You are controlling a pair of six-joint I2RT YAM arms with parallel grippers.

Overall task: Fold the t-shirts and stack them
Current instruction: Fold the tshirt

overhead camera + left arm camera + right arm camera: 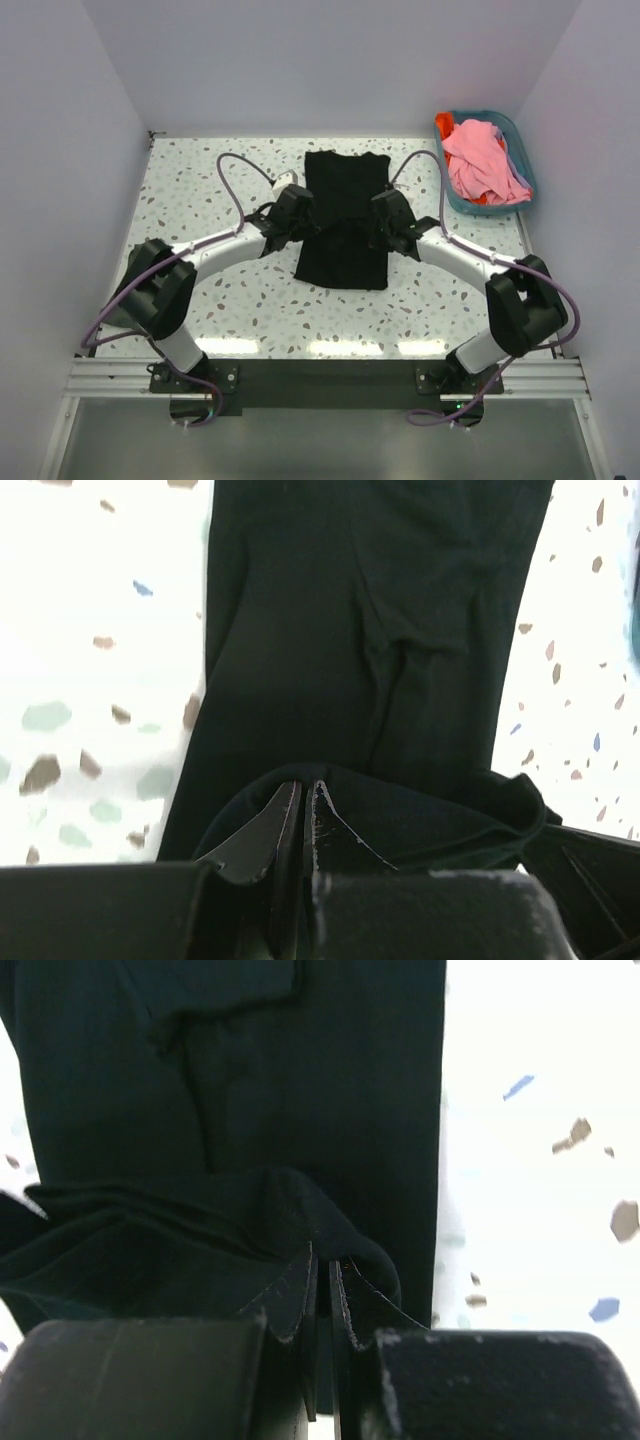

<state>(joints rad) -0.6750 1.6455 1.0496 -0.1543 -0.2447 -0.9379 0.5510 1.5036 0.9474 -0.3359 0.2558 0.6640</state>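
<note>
My table (190,190) is white, flecked with grey and brown. On it a black shirt (345,180) lies as a long strip, between my left pincer (303,805) and right pincer (323,1270), running on beyond both. A teal basket (490,208) stands far beyond the right pincer.

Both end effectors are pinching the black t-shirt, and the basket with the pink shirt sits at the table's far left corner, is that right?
Not quite. The top external view shows the teal basket with the pink shirt at the far right corner of the table, not the left. The rest holds: the left end effector and right end effector both pinch the black t-shirt.
</note>
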